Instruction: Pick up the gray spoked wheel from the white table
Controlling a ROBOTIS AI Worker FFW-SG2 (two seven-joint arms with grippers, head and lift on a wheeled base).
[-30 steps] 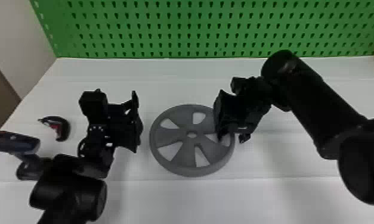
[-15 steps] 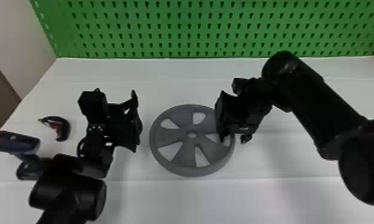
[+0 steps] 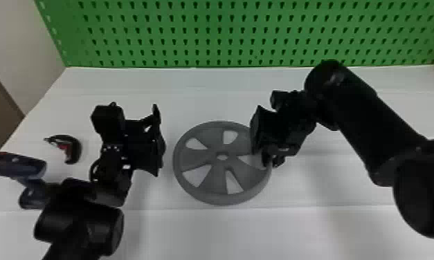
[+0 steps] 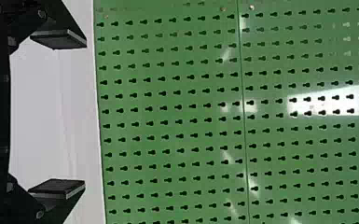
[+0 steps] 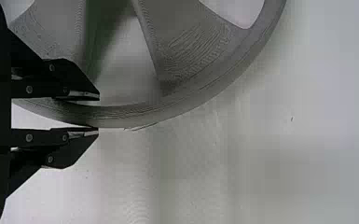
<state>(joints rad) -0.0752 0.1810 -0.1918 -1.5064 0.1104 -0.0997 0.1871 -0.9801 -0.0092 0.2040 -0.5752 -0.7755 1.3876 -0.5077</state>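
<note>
So the right gripper (image 3: 263,152) is sitting at about the 3 o'clock side of the gray spoked wheel (image 3: 197,160), going by the head view. Its fingers (image 5: 81,95) are open just a little, one on each side of the rim, but a sliver of room shows on the spoke side, so I wouldn't call it clamped. The wheel is lying flat on the white table (image 3: 198,235), hub roughly mid-view. Over at the wheel's 9 to 10 o'clock, near it but apart, the left gripper (image 3: 160,141) is wide open with nothing in it. Further out toward 9 o'clock there's a curved black-and-red tool (image 3: 74,150) on the table, and past that a dark blue item (image 3: 22,165), partly behind the left arm (image 3: 77,221). Green pegboard (image 3: 205,36) runs along the back at 12 o'clock.
</note>
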